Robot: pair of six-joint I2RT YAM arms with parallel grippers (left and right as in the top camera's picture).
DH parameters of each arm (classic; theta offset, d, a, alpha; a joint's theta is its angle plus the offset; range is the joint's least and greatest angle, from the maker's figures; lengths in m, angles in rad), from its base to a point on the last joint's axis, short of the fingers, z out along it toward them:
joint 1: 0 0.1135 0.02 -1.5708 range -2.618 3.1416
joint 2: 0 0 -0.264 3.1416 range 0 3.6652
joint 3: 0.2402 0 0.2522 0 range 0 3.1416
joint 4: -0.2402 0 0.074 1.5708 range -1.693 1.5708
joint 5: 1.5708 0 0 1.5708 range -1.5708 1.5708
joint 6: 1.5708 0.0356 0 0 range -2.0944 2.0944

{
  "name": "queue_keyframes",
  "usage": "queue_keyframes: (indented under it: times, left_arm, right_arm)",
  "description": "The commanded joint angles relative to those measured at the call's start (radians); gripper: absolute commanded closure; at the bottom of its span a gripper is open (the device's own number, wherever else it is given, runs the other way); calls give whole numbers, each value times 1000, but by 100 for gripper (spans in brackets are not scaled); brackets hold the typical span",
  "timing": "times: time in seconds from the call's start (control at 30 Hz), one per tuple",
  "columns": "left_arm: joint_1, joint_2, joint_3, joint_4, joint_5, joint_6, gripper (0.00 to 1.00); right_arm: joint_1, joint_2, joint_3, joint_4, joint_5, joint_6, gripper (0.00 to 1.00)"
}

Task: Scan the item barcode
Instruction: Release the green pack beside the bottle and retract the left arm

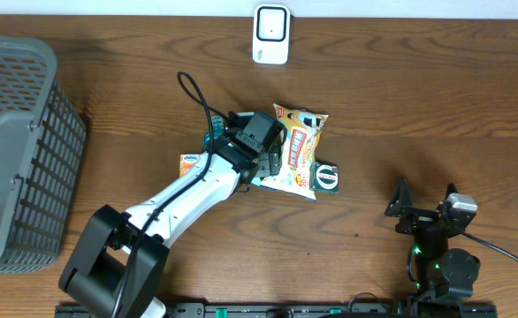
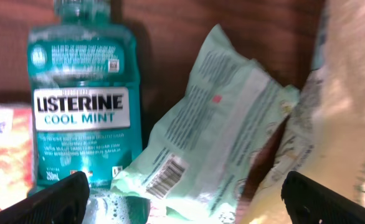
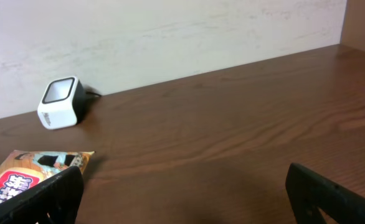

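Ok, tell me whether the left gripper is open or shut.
Open. In the left wrist view the left gripper has its fingertips wide apart at the bottom corners, above the pale green packet, gripping nothing.

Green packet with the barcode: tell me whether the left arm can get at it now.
Probably yes. The left gripper hangs open over the green packet, whose top is uncovered; only the yellow snack bag crowds its right edge.

table (image 1: 418, 79): wood, smooth, satin | basket (image 1: 20, 132): matt plastic | scanner (image 1: 270, 34): glossy plastic | snack bag (image 1: 301, 146): glossy film | mouthwash bottle (image 2: 83, 93): clear glossy plastic | pouch (image 2: 213, 130): crinkled film
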State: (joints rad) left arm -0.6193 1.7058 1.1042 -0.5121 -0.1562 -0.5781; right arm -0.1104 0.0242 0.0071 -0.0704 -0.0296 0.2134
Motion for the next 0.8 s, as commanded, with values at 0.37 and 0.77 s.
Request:
queue_keyframes:
  times: [0.37,0.77]
  left_arm:
    - [81,-175,685,-75,-322,541,2]
    - [82,-395,730,-78,-561,702,2]
  right_arm:
    - [3,-4,-1,-4,0,10,1]
    - [3,-4,-1,-4,1,10,1]
